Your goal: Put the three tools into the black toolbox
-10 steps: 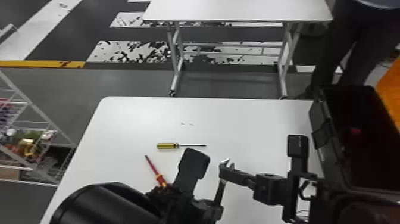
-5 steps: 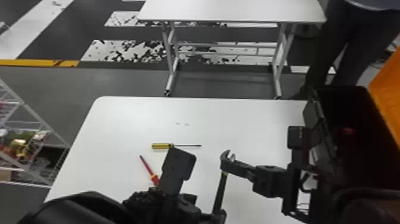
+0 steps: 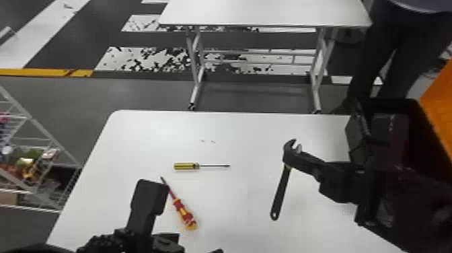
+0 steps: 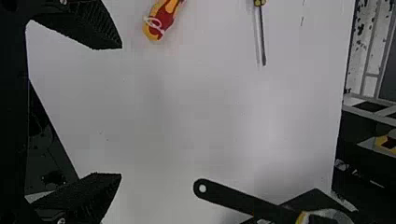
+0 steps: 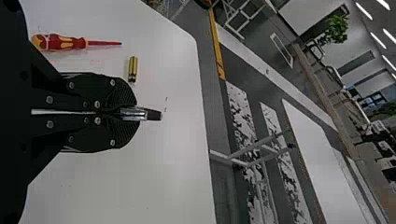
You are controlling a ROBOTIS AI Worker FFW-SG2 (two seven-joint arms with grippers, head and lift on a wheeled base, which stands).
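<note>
My right gripper is shut on the head of the black wrench, whose handle hangs toward the robot; the right wrist view shows the gripper closed around the wrench head. My left gripper is at the lower left of the head view, near the red-yellow screwdriver. In the left wrist view that gripper has its fingers wide apart with nothing between them. The yellow-handled screwdriver lies farther back on the table. The black toolbox stands open at the right.
The white table carries the tools and ends in a rounded back-left corner. An orange lid rises at the toolbox's right. A wire rack stands left of the table, and another white table stands beyond.
The left gripper has drawn away from the wrench handle to the left, its fingers now apart and the handle free. The wrench stays in the right gripper.
</note>
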